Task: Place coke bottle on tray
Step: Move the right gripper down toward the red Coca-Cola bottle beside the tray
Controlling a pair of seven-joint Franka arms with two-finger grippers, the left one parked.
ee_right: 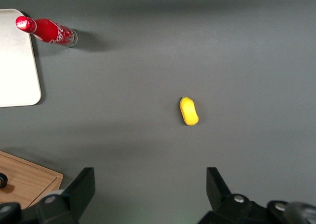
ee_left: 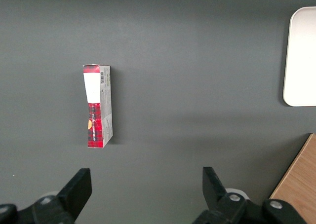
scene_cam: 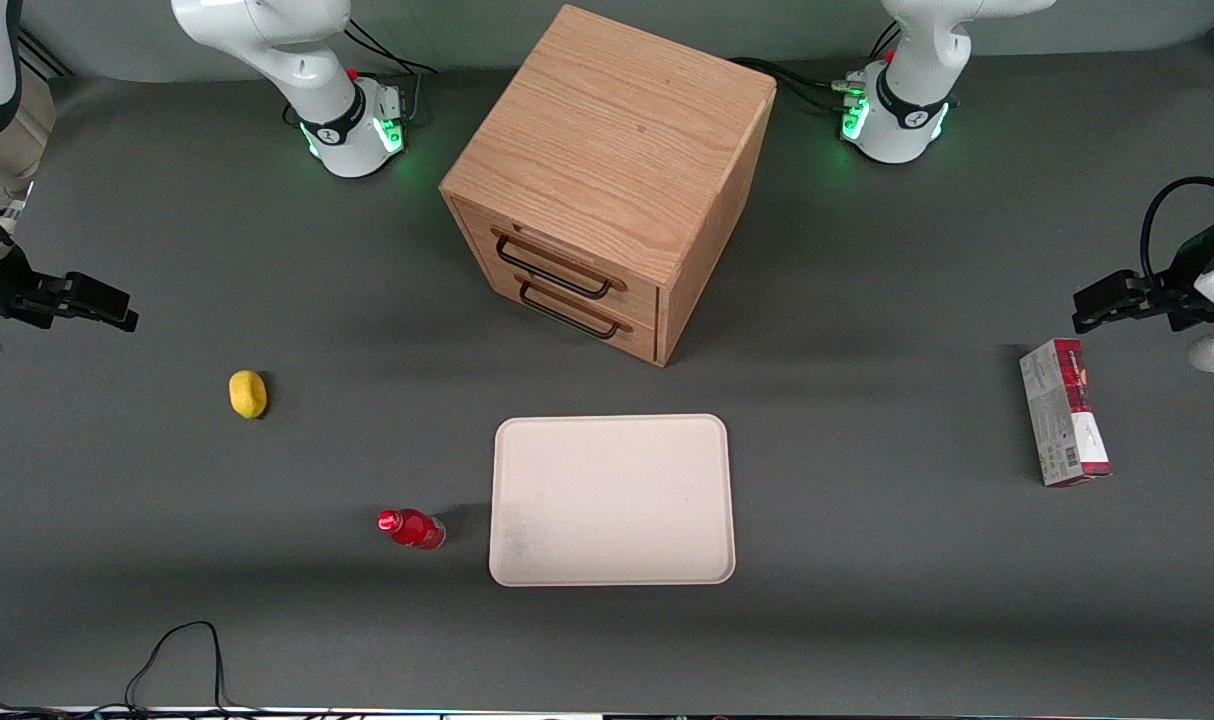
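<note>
The coke bottle [scene_cam: 411,528] is a small red bottle with a red cap, standing on the grey table just beside the tray's near corner, toward the working arm's end. It also shows in the right wrist view [ee_right: 48,30]. The tray [scene_cam: 612,500] is cream-white and flat, nearer the front camera than the drawer cabinet; one corner of the tray shows in the right wrist view [ee_right: 17,76]. My gripper [scene_cam: 117,305] hangs high at the working arm's end of the table, open and empty, well away from the bottle; it also shows in the right wrist view [ee_right: 150,184].
A wooden drawer cabinet [scene_cam: 607,180] with two handles stands at the table's middle back. A yellow lemon [scene_cam: 248,394] lies between my gripper and the bottle. A red-and-grey carton [scene_cam: 1064,425] lies toward the parked arm's end. A black cable [scene_cam: 177,660] loops at the near edge.
</note>
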